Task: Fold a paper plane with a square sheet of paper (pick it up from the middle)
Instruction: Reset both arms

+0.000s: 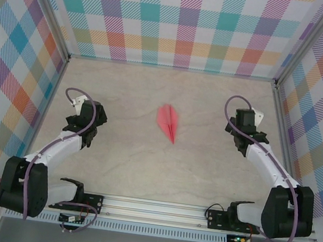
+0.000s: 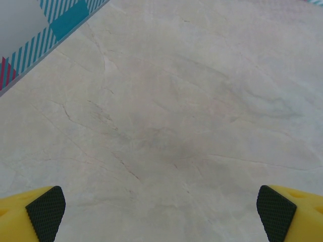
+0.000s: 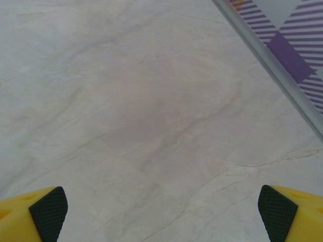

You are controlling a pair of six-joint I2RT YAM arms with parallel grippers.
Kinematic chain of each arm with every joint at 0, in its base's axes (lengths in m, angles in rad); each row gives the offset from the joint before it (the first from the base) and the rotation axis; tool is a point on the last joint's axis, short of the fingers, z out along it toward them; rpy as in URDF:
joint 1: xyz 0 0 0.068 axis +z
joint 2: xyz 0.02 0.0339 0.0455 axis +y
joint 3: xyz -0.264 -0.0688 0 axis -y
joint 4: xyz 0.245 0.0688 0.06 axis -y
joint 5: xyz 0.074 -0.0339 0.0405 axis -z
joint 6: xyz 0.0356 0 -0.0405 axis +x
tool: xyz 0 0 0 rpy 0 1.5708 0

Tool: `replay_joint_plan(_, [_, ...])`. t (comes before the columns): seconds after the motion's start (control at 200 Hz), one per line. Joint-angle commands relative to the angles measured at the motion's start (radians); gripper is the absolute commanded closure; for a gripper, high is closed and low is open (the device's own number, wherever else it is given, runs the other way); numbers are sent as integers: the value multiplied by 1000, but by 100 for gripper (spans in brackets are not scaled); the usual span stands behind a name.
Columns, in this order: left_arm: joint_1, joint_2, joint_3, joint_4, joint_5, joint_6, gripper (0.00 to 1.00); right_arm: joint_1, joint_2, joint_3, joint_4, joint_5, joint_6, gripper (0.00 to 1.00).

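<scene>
From above, the paper plane (image 1: 168, 122) lies flat on the tabletop (image 1: 142, 172), about midway between the two arms and a little toward the far side. It is a narrow salmon-pink dart. Its sharp tip points toward the near edge and slightly right, and its wider tail points toward the back wall. A darker line runs along its length where the centre ridge sits, with a slim wing on either side. It touches neither arm.

The same view shows the left arm (image 1: 55, 148) bent up from its base at the near left and the right arm (image 1: 269, 166) mirrored on the other side. Both wrists are raised beside the plane but well apart from it, with pale marbled surface between them. Purple cables (image 1: 94, 117) loop along each arm. A metal rail (image 1: 155, 207) runs across the near edge, and checked walls (image 1: 187, 22) close in three sides.

The wrist views give the close look at the fingertips. The left wrist view shows yellow fingertips with black pads (image 2: 45, 212) at the two bottom corners, so the left jaws stand wide with nothing between them. A teal-striped piece of wall (image 2: 60, 20) sits in the upper left. The right wrist view has the same black pads (image 3: 48, 212) set far apart, so the right jaws are wide and hold nothing. A purple-checked wall (image 3: 292, 55) behind a metal edge strip fills the upper right.
</scene>
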Motion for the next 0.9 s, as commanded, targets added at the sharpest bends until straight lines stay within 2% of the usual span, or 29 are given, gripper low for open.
replay_joint_plan(0.0, [35, 8, -83, 284, 7, 135, 0, -41, 8, -89, 284, -14, -106, 0])
replay_joint_plan(0.125, [51, 44, -183, 528, 122, 231, 0, -51, 80, -171, 476, -59, -184, 0])
replay_joint_plan(0.21, [59, 88, -210, 621, 207, 287, 0, -52, 118, -206, 589, -113, -227, 0])
replay_joint_plan(0.44, [90, 224, -226, 835, 405, 329, 0, -57, 155, -304, 879, -279, -338, 0])
replay_joint_plan(0.655, [92, 370, -222, 956, 416, 329, 0, -104, 212, -358, 1025, -420, -335, 0])
replay_joint_plan(0.755, [93, 366, -211, 929, 412, 326, 0, -116, 261, -391, 1129, -436, -331, 0])
replay_joint_plan(0.895, [89, 372, -175, 863, 390, 325, 0, -120, 258, -381, 1106, -444, -324, 0])
